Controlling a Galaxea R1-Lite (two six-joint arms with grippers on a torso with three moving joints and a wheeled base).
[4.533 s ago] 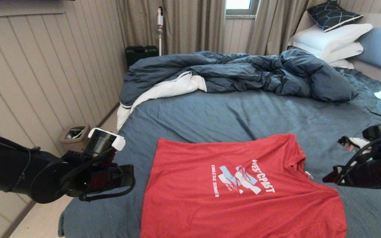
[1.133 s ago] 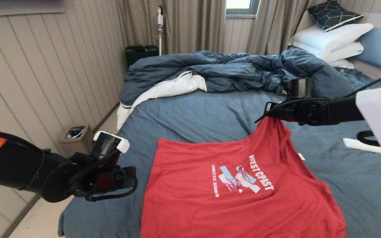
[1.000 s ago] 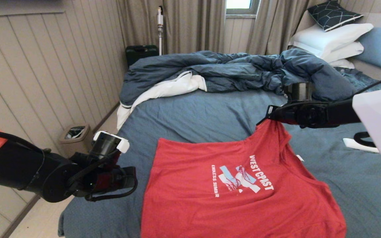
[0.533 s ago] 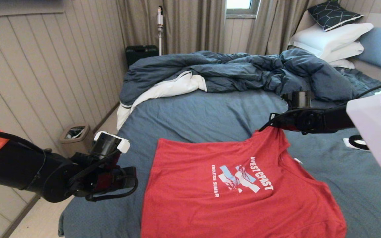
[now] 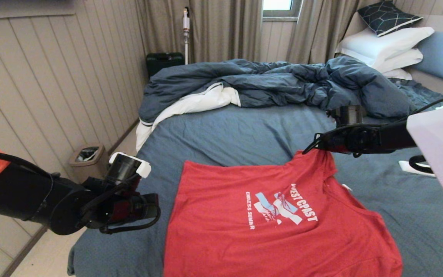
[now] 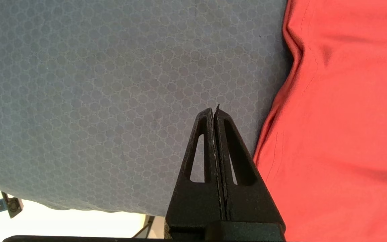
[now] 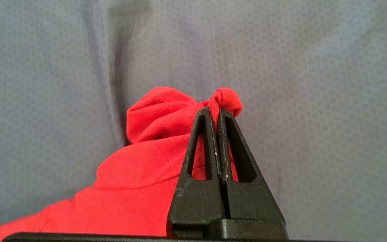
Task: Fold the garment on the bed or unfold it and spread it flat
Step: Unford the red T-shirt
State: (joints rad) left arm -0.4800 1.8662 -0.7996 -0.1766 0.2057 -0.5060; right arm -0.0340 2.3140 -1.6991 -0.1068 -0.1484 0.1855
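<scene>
We see the right pincer [image 5: 309,146] clenched on a far right fold of the red garment [image 5: 279,223], now held lower over the bed [image 5: 237,134] than a second ago, the cloth's peak less stretched. The garment lies print-up on the near sheet. The left pincer [image 6: 215,112], clamped empty, hangs unmoved by its left edge

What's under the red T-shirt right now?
The slate-blue fitted sheet of the bed lies around and beneath the red printed T-shirt. The right tool, shut, pinches one raised corner. Anything under the flat cloth is covered.
</scene>
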